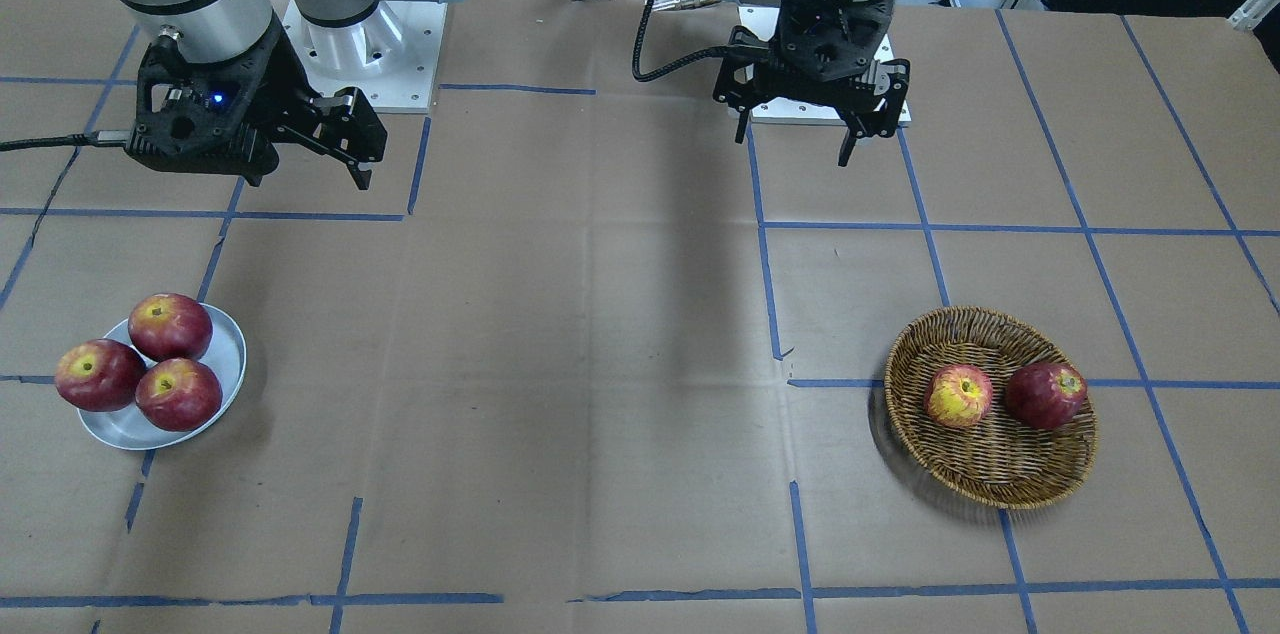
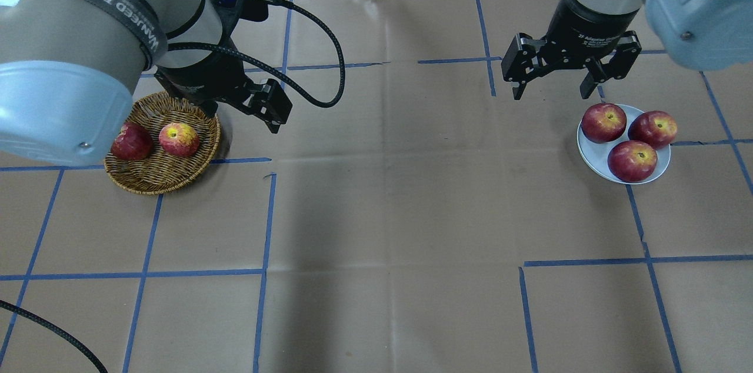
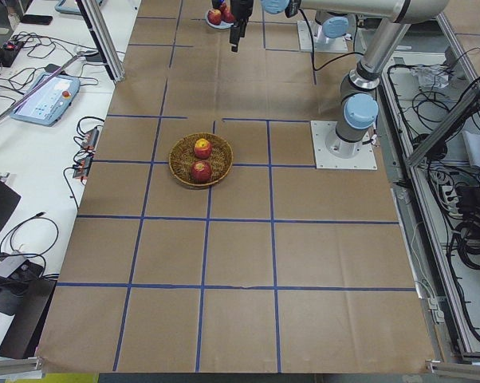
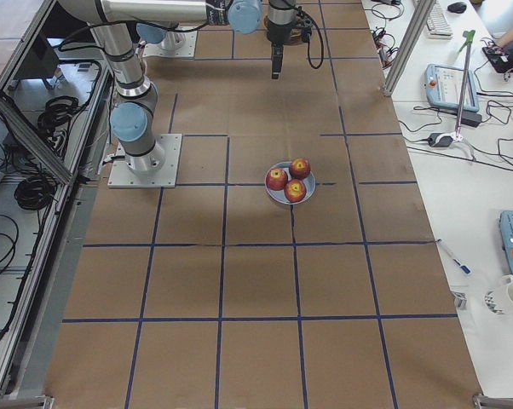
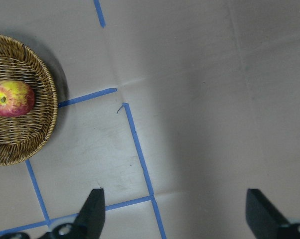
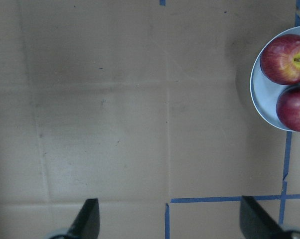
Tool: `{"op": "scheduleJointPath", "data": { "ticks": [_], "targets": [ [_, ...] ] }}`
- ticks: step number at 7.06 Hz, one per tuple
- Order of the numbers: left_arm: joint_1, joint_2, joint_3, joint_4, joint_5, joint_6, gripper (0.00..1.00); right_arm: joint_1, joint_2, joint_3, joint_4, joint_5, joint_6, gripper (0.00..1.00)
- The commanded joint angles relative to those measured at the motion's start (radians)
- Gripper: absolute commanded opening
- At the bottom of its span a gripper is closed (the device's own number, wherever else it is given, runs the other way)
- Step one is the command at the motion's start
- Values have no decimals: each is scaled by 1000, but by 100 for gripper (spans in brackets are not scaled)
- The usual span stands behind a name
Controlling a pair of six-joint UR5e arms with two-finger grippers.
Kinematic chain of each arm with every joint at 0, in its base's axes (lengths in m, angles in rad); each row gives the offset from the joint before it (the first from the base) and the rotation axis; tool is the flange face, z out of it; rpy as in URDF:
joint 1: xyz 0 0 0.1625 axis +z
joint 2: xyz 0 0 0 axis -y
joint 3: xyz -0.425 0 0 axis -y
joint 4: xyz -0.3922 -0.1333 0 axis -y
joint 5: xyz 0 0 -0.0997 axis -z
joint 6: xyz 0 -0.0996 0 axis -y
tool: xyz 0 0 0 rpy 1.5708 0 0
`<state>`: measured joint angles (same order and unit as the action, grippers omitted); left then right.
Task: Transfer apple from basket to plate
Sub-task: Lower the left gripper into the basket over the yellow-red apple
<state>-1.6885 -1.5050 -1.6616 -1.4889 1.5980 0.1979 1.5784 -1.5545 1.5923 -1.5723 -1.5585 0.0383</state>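
The apple (image 2: 179, 139) with the yellow patch lies in the wicker basket (image 2: 154, 180), next to a dark red apple (image 2: 132, 142). It also shows in the front view (image 1: 959, 395) and the left wrist view (image 5: 10, 98). The plate (image 2: 594, 152) holds three dark red apples (image 2: 632, 160). My left gripper (image 2: 272, 117) hangs open and empty above the table, just beside the basket toward the table's middle. My right gripper (image 2: 551, 93) hangs open and empty above the table, beside the plate toward the middle. Both wrist views show the fingers (image 5: 92, 209) (image 6: 87, 219) spread wide.
Brown paper with blue tape lines (image 2: 267, 220) covers the table. The two arm bases (image 1: 360, 64) stand at the robot's side. Cables, a pendant (image 3: 42, 96) and a mug (image 4: 510, 295) lie on side benches off the table.
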Motion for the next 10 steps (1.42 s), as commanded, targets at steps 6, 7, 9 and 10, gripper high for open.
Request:
{"op": "scheduleJointPath", "data": {
  "ticks": [6, 7, 9, 10],
  "targets": [
    [418, -189, -280, 481, -16, 321, 99, 0, -1, 0, 0, 0, 0, 100],
    [421, -255, -268, 511, -18, 349, 99, 0, 1, 0, 0, 2, 0, 100],
    [420, -383, -152, 510, -15, 350, 99, 0, -1, 0, 0, 2, 2, 100],
    [420, -444, -111, 509, -16, 351, 99, 0, -1, 0, 0, 2, 2, 100]
  ]
}}
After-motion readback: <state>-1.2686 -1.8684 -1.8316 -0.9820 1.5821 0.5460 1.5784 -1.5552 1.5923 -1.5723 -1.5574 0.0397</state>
